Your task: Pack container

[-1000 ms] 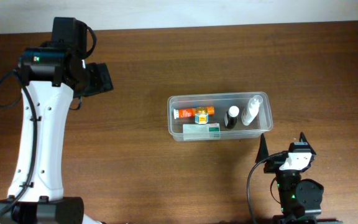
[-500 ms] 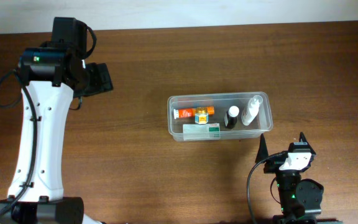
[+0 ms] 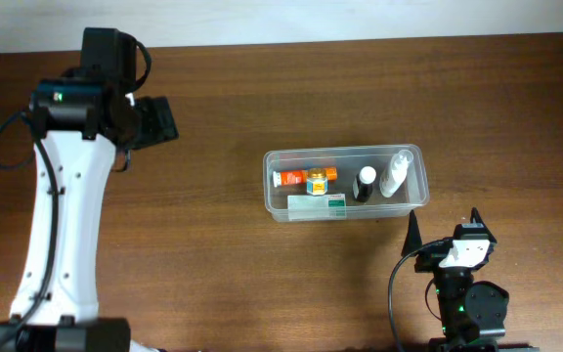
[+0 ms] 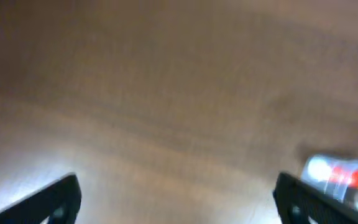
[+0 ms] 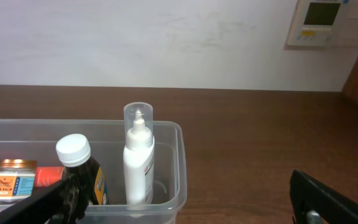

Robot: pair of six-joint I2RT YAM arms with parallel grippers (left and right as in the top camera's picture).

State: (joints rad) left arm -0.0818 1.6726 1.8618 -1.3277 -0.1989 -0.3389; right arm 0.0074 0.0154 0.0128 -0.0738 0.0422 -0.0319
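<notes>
Container point(image 3: 267, 186) apparently filled; right fingers point(image 3: 413, 227) just beside it, left fingers point(image 4: 58, 199) well apart from it, both pairs spread and empty. A careless right-arm advance could shove the container, toppling the upright spray bottle point(image 5: 138, 165).

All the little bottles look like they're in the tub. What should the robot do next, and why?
Probably just bring the left gripper home to rest. It hangs open and empty far from the container, which already holds the white bottle, dark bottle, orange tube and green box. No loose item shows beside it.
</notes>
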